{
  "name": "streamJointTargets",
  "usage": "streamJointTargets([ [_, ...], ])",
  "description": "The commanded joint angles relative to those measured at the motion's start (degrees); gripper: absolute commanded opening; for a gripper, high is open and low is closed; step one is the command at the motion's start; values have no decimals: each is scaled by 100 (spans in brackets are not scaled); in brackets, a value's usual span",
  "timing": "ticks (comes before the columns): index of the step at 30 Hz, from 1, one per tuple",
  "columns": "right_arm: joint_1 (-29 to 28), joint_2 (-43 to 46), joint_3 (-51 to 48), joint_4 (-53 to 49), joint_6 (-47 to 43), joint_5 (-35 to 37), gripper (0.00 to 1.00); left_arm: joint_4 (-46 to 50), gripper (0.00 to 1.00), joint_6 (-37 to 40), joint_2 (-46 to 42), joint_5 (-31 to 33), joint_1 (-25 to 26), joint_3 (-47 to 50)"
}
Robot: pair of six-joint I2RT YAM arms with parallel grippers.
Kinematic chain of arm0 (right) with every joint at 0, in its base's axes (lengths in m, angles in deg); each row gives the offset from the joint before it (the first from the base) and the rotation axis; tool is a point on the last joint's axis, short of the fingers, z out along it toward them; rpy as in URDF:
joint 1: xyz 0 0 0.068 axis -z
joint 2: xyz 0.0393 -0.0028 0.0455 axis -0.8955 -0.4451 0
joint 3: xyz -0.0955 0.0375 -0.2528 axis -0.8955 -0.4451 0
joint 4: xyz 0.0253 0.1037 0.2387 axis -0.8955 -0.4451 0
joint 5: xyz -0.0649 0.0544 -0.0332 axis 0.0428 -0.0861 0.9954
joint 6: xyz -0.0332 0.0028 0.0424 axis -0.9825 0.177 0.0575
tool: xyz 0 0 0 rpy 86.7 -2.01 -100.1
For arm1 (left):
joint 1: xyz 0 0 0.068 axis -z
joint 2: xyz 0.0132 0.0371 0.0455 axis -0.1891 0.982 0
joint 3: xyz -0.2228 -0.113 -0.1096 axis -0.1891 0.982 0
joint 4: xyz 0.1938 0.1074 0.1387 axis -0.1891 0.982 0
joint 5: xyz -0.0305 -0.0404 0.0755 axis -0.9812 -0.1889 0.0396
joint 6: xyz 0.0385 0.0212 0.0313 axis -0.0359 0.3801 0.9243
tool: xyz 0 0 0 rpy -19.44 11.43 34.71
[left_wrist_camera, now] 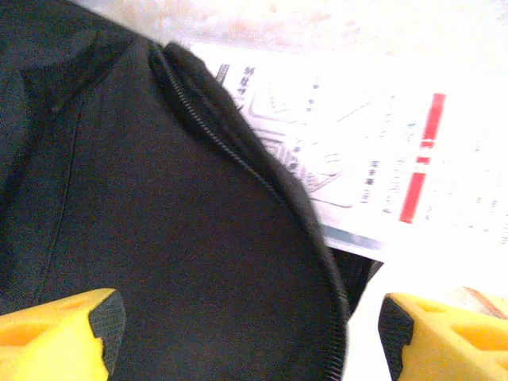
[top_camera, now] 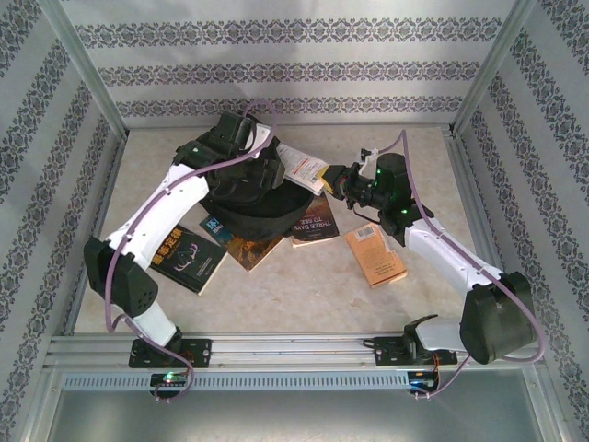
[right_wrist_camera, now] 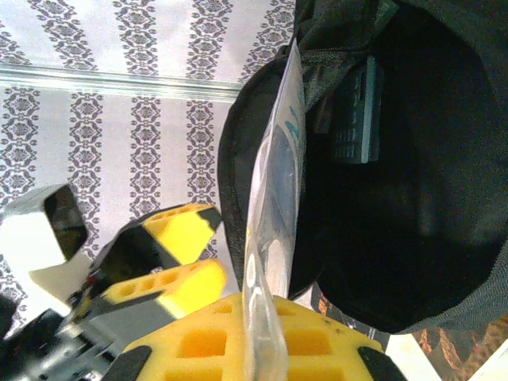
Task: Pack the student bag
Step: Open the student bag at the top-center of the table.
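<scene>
The student bag point(top_camera: 241, 201), black and soft, lies mid-table with its mouth toward the right. In the right wrist view its dark inside point(right_wrist_camera: 405, 198) gapes open. My right gripper point(top_camera: 331, 179) is shut on a thin white glossy book point(top_camera: 302, 168), held edge-on point(right_wrist_camera: 274, 238) at the bag's mouth between the yellow fingers point(right_wrist_camera: 206, 341). My left gripper point(top_camera: 265, 147) hangs open over the bag's fabric point(left_wrist_camera: 159, 238) beside the zip rim point(left_wrist_camera: 262, 175), with nothing between its fingers point(left_wrist_camera: 95, 325). The white book point(left_wrist_camera: 373, 159) lies just past that rim.
Several books lie around the bag's near side: a black one point(top_camera: 189, 258), a brown one point(top_camera: 253, 250), one titled "Three Days to See" point(top_camera: 316, 221) and an orange one point(top_camera: 375, 255). A dark grey flat thing point(right_wrist_camera: 353, 111) sits inside the bag. Frame posts and patterned walls border the table.
</scene>
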Motion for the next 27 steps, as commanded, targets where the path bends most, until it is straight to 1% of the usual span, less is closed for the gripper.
streamJointTargets([
  [1, -131, 97, 38, 347, -8, -173, 0, -74, 83, 196, -272, -31, 140, 40],
  [4, -169, 97, 71, 373, 10, -172, 0, 94, 83, 357, -207, -2, 284, 104],
  [9, -226, 115, 95, 381, 15, -146, 0, 6, 82, 426, -20, 347, 391, 330],
  [12, -240, 149, 49, 407, 62, -134, 0, -149, 80, 453, 100, 793, 396, 414],
  [14, -244, 199, 35, 383, 61, -121, 0, -250, 77, 466, 139, 1081, 392, 469],
  [15, -248, 221, 26, 376, 56, -112, 0, -307, 73, 446, 132, 1173, 391, 493],
  [16, -243, 253, 6, 364, 47, -100, 0, -415, 65, 439, 109, 1232, 390, 549],
  [18, -252, 294, -11, 303, -10, -68, 0, -597, 46, 455, 52, 1254, 390, 657],
  [20, -245, 330, -50, 238, -88, -15, 0, -700, 24, 465, 49, 1182, 389, 686],
  [21, -243, 351, -75, 184, -140, 23, 0, -677, 10, 483, 66, 1125, 393, 637],
  [22, -254, 380, -104, 126, -200, 74, 0, -642, 0, 476, 68, 1109, 389, 597],
  [27, -307, 565, -277, -689, -735, 445, 0, -769, 0, 457, -287, 1313, 313, 454],
])
